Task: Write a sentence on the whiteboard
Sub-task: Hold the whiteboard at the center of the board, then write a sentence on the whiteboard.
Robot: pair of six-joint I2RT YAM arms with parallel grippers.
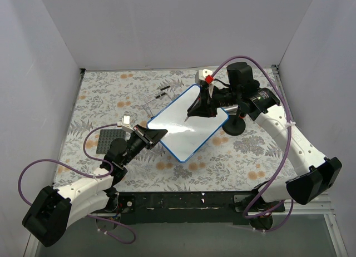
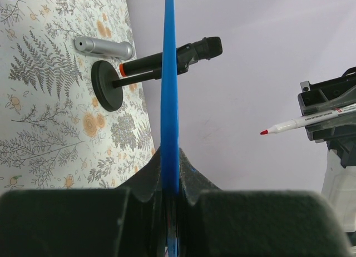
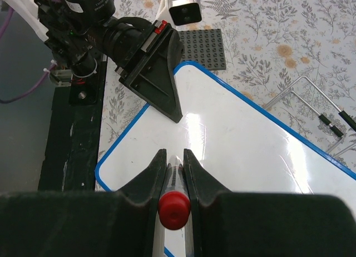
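1. Whiteboard [image 1: 189, 123]: blue-rimmed, rounded corners, at the middle of the floral tablecloth [image 1: 100, 101], set diagonally. Face white and glossy, with a glare patch near its left end. Whether its far edge touches the cloth cannot be told.
2. Left gripper [image 1: 154, 133]: jaws clenched on the whiteboard's left rim; the left wrist view shows the blue edge [image 2: 169, 101] running straight up from between the 2 fingers.
3. Right gripper [image 1: 199, 105]: over the board's far right part, jaws clamped on a marker [image 3: 174, 209], red end toward the wrist camera.
4. Marker tip [image 2: 265, 132]: red, pointed at the board face, with a gap between the 2 in the left wrist view.
5. Black disc base [image 1: 233, 127]: on the cloth just beside the board's right corner; a silver cylinder [image 2: 104, 47] lies near it.
6. Dark grey studded plate [image 1: 111, 140]: on the cloth left of the left gripper.
7. Wire frame [image 1: 156, 101]: on the cloth just beyond the board's far left edge.
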